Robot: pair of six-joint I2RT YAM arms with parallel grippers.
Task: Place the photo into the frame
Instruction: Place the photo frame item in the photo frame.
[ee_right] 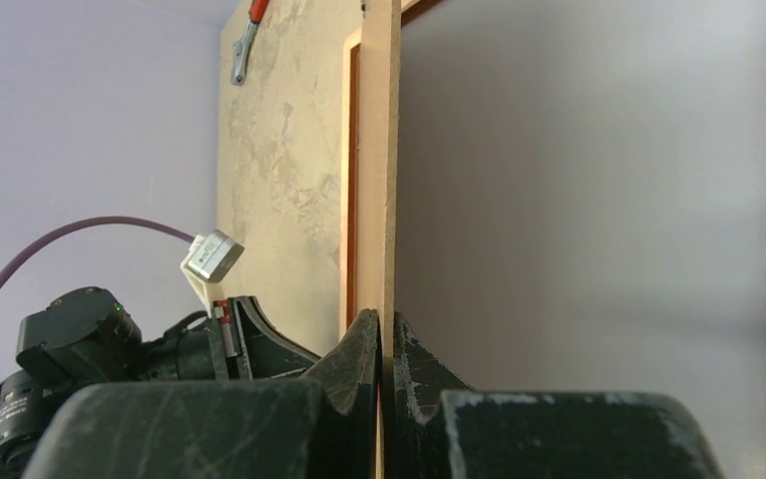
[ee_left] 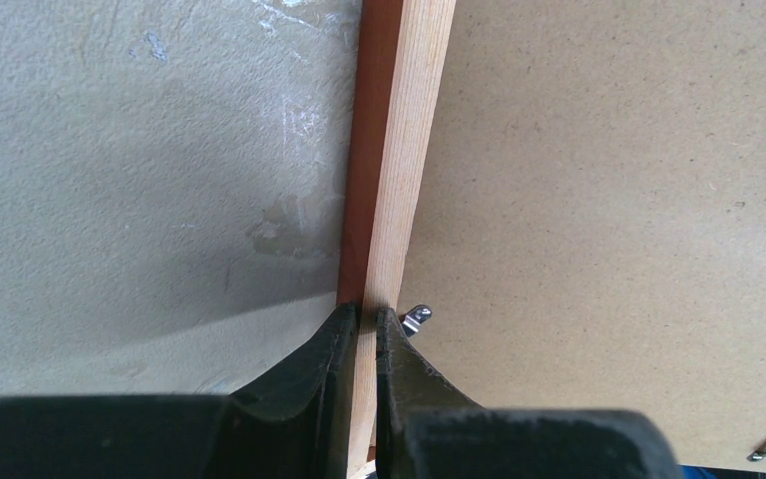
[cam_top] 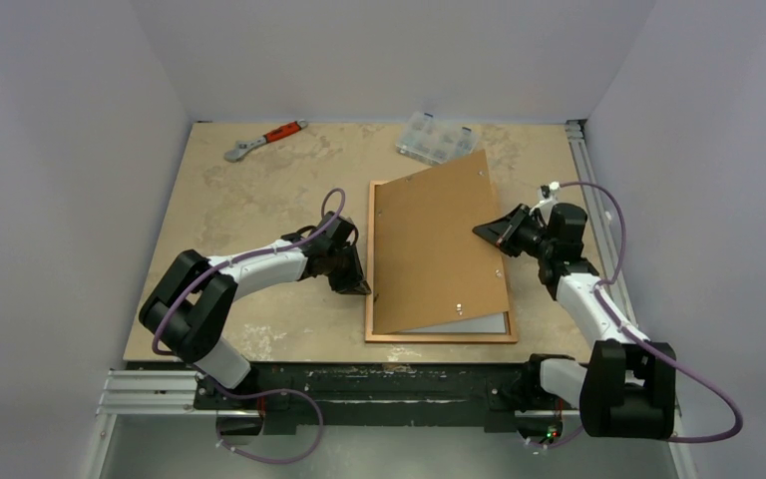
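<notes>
The frame (cam_top: 371, 249) lies flat on the table with its pale wood back up. My left gripper (cam_top: 362, 287) is shut on its left rail (ee_left: 399, 150), one finger on each side, next to a small metal clip (ee_left: 417, 317). A brown backing board (cam_top: 434, 244) lies skewed over the frame, its right edge raised. My right gripper (cam_top: 494, 232) is shut on that thin edge (ee_right: 386, 321). Under the board, inside the frame, a pale sheet (cam_top: 474, 323) shows, apparently the photo's white back (ee_right: 578, 200). Its printed side is hidden.
A red-handled wrench (cam_top: 264, 140) and a clear plastic parts box (cam_top: 437, 138) lie at the back of the table. A metal rail (cam_top: 583, 160) runs along the right table edge. Walls close in the left, back and right sides.
</notes>
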